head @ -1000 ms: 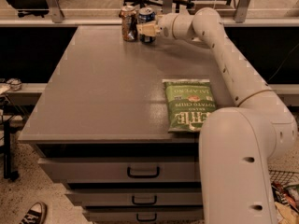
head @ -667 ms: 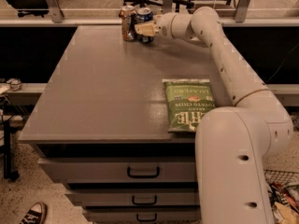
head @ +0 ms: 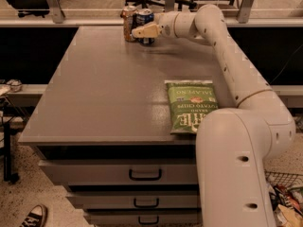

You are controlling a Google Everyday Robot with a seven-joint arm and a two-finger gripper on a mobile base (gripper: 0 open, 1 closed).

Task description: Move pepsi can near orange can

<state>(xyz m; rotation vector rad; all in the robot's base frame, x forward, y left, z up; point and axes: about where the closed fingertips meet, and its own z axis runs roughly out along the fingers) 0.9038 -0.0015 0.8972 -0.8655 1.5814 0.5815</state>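
Note:
The pepsi can (head: 145, 18), blue with a silver top, stands at the far edge of the grey table (head: 109, 89). The orange can (head: 128, 23), orange-brown, stands just left of it, almost touching. My gripper (head: 142, 28) reaches in from the right, with the arm stretched along the table's right side. It is open around the pepsi can. One cream finger (head: 147, 31) lies across the can's front and lower part; the other finger is hidden behind the can.
A green chip bag (head: 191, 105) lies flat near the table's front right, next to my arm's base. Drawers (head: 142, 174) are below the tabletop. Chairs and a rail stand behind the far edge. A shoe (head: 33, 216) is on the floor at the lower left.
The gripper and the pepsi can have shifted slightly left, closer to the orange can. The orange can and the chip bag have not moved.

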